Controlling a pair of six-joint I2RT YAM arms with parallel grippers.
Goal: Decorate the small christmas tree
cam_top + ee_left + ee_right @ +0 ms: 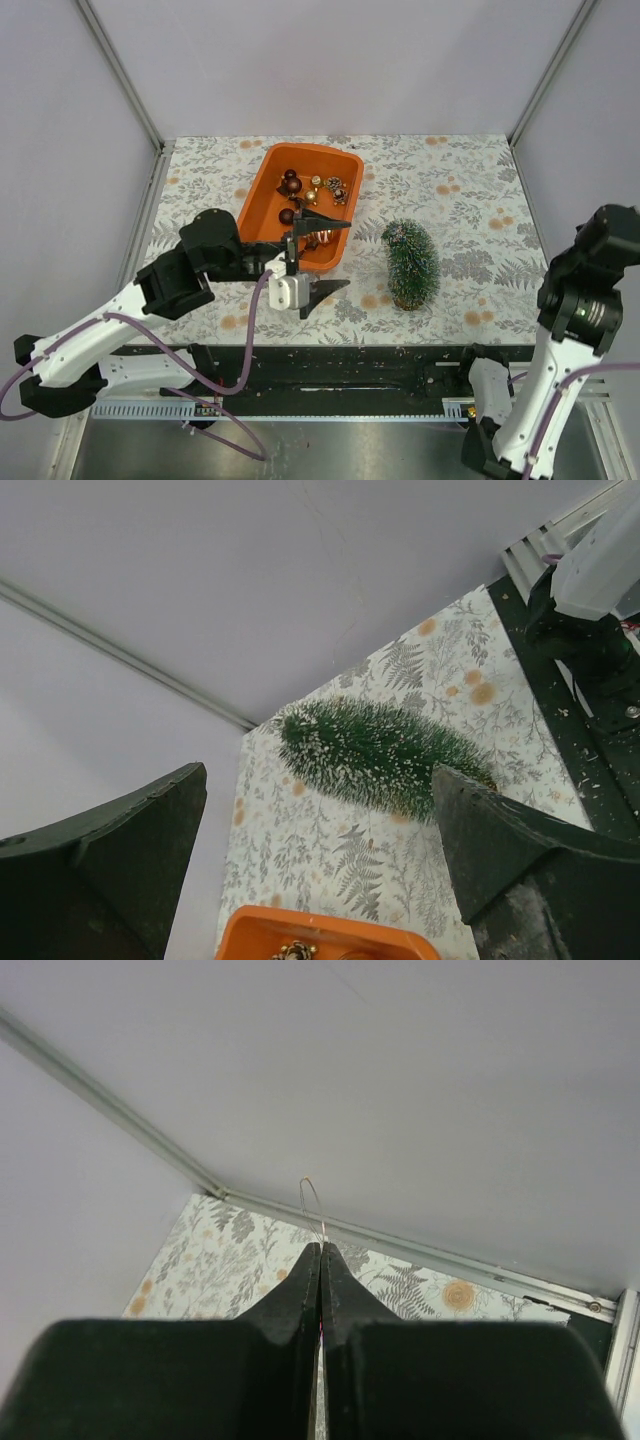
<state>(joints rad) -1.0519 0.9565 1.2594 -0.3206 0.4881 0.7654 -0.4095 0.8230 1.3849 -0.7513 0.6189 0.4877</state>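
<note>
A: Tree?
B: small christmas tree (411, 265) on bench (470, 200), just right of orange tub (262, 195).
A: Pincers?
B: left pincer (345, 254) wide open at the tub's near corner. right pincer (320, 1248) closed, pinching thin wire loop (309, 1179).

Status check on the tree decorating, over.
Copy: left gripper open at the orange tub corner; right gripper shut on thin wire loop. The small christmas tree bare, baubles in tub. Nothing lying between them.

left arm (150, 300) stretched forward, left claw (345, 254) spread wide; right arm (575, 310) folded upright, right claw (320, 1252) pressed closed.
</note>
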